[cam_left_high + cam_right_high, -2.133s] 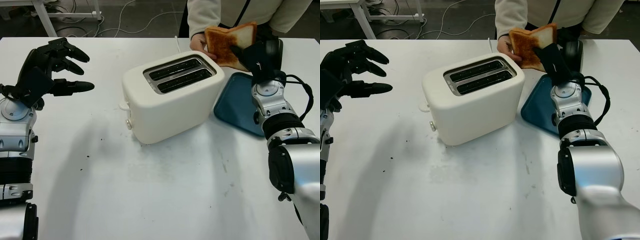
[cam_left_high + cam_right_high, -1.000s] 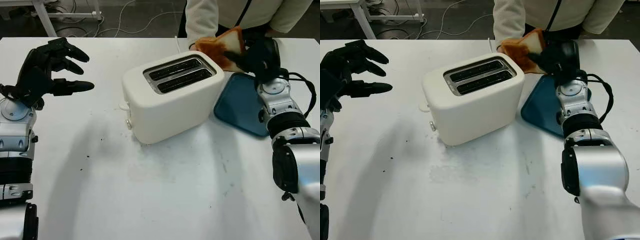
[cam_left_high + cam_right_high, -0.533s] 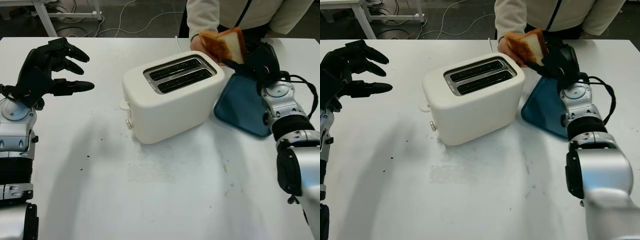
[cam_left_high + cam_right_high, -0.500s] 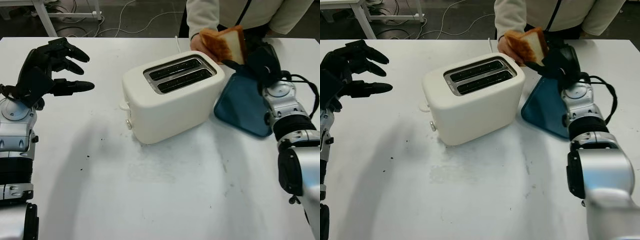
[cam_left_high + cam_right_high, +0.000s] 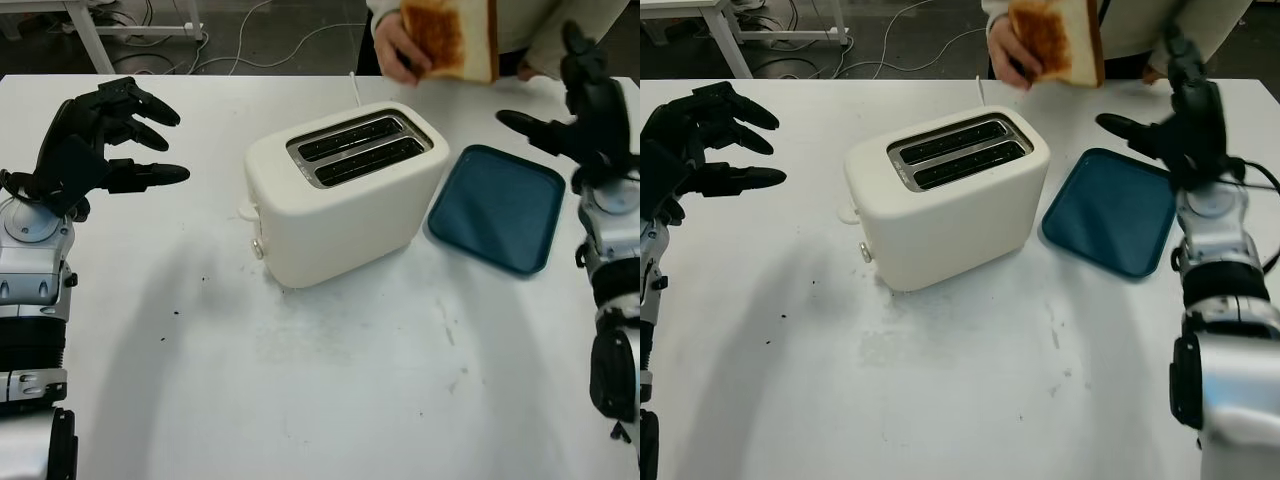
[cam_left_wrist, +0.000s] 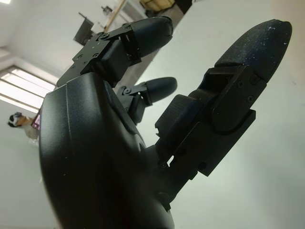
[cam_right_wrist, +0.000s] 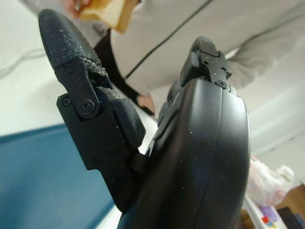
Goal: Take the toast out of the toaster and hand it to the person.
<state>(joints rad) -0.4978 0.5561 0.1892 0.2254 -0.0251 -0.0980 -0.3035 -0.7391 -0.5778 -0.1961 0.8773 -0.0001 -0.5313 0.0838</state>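
left hand (image 5: 95, 140): open, parked over table's left side, unmoved
toaster (image 5: 345, 190): slots empty
right hand (image 5: 585, 125): let go, open, pulled back past tray (image 5: 497, 207)
toast (image 5: 450, 38): now held by person's hand (image 5: 398, 45), lifted clear
task: handover looks done

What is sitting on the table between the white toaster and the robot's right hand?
A blue tray lies between the toaster and the open right hand, seen in both eye views.

The left hand (image 5: 95, 140) is held open and raised at the left; the right hand (image 5: 585, 115) is held open at the far right
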